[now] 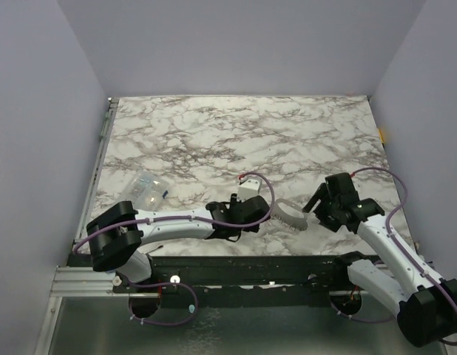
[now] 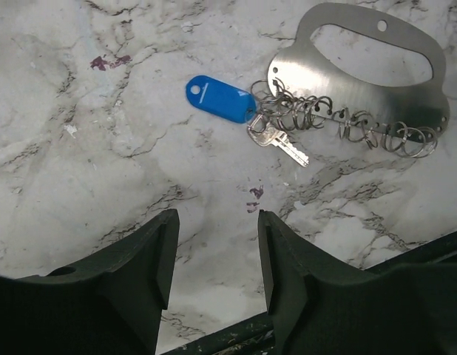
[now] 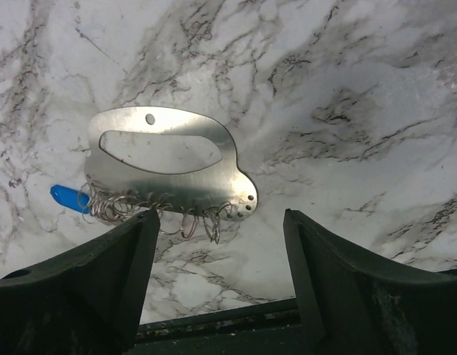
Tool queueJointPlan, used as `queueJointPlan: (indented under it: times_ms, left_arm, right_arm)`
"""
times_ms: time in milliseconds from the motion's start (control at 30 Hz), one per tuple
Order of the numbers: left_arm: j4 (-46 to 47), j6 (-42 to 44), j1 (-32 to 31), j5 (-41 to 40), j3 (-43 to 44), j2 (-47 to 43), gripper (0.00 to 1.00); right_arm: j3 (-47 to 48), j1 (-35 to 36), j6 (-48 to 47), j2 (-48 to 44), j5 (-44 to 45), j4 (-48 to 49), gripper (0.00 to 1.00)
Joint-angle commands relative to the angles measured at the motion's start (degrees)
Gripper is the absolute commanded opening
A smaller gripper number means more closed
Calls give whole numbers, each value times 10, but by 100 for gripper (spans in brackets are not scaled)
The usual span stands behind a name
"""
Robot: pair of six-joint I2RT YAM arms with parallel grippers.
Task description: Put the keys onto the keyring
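The keyring (image 2: 376,100) is a flat D-shaped steel plate with a long slot and several small wire rings along one edge. It lies on the marble near the front edge and also shows in the top view (image 1: 291,214) and the right wrist view (image 3: 177,185). A blue-headed key tag (image 2: 219,98) and one small silver key (image 2: 280,144) lie at the end of the ring row and seem hooked to a ring. The blue head shows in the right wrist view (image 3: 68,197). My left gripper (image 2: 217,244) is open and empty, short of the keys. My right gripper (image 3: 221,244) is open and empty, just short of the plate's ring edge.
A clear plastic packet (image 1: 147,188) lies on the left of the marble table (image 1: 236,133), behind the left arm. The table's dark front rail (image 1: 251,262) runs just below both grippers. Grey walls stand on the left, back and right.
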Motion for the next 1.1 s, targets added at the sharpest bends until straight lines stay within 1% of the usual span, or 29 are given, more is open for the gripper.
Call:
queueJointPlan:
  times_ms: [0,200,267,367,600,667,767,800,867,1000,1067]
  left_arm:
    - [64,72,-32,-25,5,-8,52]
    - [190,237,-100,-26,-26,-4,55]
    - [239,292,-107,5,-38,-1,56]
    - [299,353,-107,42,-51,8,57]
    - [319,433,-107,103,-7,78,59]
    - [331,454,-107,127,1,95,59]
    - [353,486,-107,143,6,114,59]
    - [357,496,-107,149,8,119,59]
    - [364,517,-106,168,11,125,52]
    - [396,550,-102,199,1,135,50]
    - [432,564,-101,197,-14,137,47]
  right_arm:
    - [-20,2,13,-4,-21,4,76]
    - [-30,2,16,0,-19,15,75]
    - [-29,2,16,-1,-13,16,75]
    - [-24,2,16,-8,4,10,75]
    - [11,2,25,-45,86,-32,76]
    - [22,2,27,-55,102,-41,77]
    - [34,2,32,-64,119,-47,77]
    - [37,2,33,-66,123,-48,77]
    - [38,2,34,-69,124,-48,78]
    - [37,2,34,-72,122,-46,78]
    - [36,2,31,-76,122,-42,78]
